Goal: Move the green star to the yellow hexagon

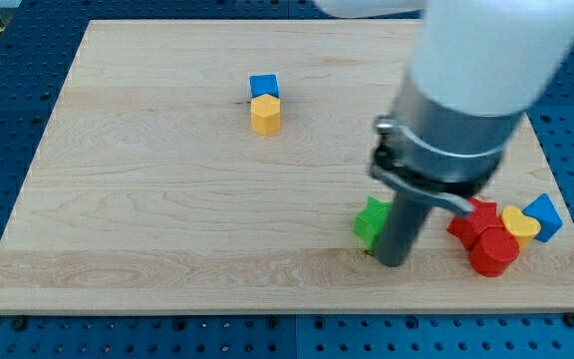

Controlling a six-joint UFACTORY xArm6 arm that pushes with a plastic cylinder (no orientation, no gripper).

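The green star point(371, 220) lies on the wooden board point(167, 199) at the lower right of the middle, partly hidden by the rod. My tip point(391, 262) rests on the board right beside the star, at its lower right edge. The yellow hexagon point(265, 115) sits far off toward the view's upper left, with a blue cube point(264, 87) touching its top side.
A cluster of blocks lies at the board's right edge: two red blocks point(486, 239), a yellow heart point(519, 222) and a blue block point(543, 215). The arm's large white and grey body point(476, 80) covers the upper right of the view.
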